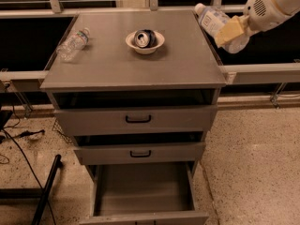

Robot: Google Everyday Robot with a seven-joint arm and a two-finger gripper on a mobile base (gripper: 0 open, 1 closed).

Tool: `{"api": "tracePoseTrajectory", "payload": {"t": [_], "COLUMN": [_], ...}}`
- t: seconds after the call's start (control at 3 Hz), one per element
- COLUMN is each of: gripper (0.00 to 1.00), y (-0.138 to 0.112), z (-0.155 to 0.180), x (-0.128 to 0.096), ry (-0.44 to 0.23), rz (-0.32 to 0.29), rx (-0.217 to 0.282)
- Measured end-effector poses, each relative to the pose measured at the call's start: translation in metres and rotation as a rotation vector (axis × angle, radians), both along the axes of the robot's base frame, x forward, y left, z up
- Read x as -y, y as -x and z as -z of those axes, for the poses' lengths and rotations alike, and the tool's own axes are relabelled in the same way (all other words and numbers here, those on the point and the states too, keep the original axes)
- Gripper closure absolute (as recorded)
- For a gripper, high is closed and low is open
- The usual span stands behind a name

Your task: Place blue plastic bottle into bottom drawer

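The blue plastic bottle (216, 23), clear with a white cap and a pale label, is held tilted in the air just off the cabinet top's back right corner. My gripper (229, 31) is shut on it, its yellowish fingers (228, 30) wrapped over the bottle's middle, at the end of the white arm entering from the upper right. The bottom drawer (144, 190) stands pulled out below the cabinet's front, its flat grey floor bare.
A white bowl (145, 41) holding a can sits mid-back on the cabinet top (117, 64). A thinner clear bottle (73, 44) lies at the left edge. Two shallower drawers with black handles (138, 119) are slightly open. Black cables and a pole (44, 191) lie on the floor left.
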State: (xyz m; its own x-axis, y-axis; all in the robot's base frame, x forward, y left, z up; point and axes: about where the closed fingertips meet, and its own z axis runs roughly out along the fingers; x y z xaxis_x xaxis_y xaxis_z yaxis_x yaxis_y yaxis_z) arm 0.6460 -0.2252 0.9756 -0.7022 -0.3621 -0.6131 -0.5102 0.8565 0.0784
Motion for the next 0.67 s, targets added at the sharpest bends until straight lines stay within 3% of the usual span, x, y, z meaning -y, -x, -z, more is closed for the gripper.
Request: {"api": "tracePoseTrajectory", "payload": {"t": [0.33,0.67], "gripper": [1.00,1.00], "y": [0.0139,0.0073], "z": [-0.0215,-0.0148], "x": [-0.0080,-0.0119], "ry": [-0.031,-0.035], "rz": [-0.106,-0.113], "rx": [0.013,0.017]}}
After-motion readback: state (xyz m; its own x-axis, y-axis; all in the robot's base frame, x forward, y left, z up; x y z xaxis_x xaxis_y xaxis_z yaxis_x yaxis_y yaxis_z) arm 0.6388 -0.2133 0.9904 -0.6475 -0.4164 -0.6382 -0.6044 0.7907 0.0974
